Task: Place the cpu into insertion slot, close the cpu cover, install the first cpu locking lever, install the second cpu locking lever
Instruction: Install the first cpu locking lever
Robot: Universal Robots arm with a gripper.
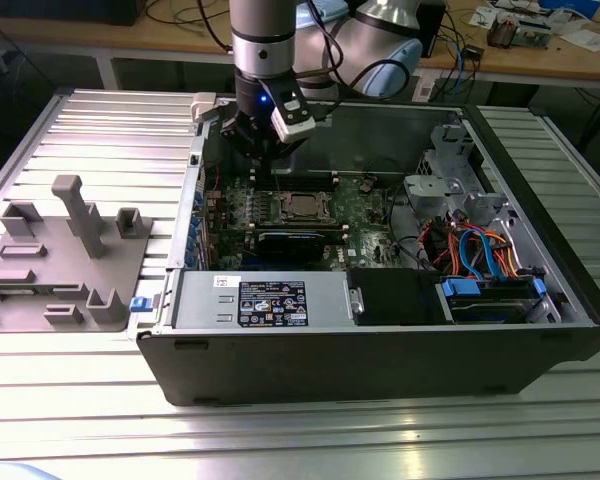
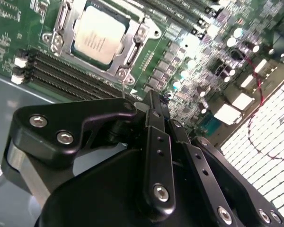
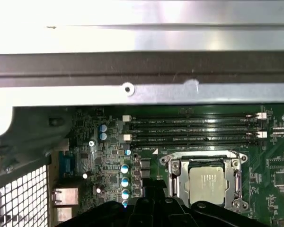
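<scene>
The computer case lay on its side on the ribbed aluminium bench with its open face up, which turned the green motherboard toward the arm and let the arm reach it from above. The cpu sat flat and square in the insertion slot, its dull metal top facing up. The cpu cover appeared to lie down around the chip, and its window left the metal top exposed. One thin lever stood up from the frame, on the side near the tool. Whether the other one was hooked under its catch could not be told.

The tool hung inside the case above the board. It was off to the exterior view's left of the socket and toward the far wall, so in both wrist views the chip was in clear sight rather than covered. In the second wrist view the tool's black linkage pointed at the board near the long memory slots, apart from the socket. It seemed to carry nothing and to touch nothing. It was clenched shut.

A grey moulded fixture tray stood on the bench beside the case, well apart from the work.
</scene>
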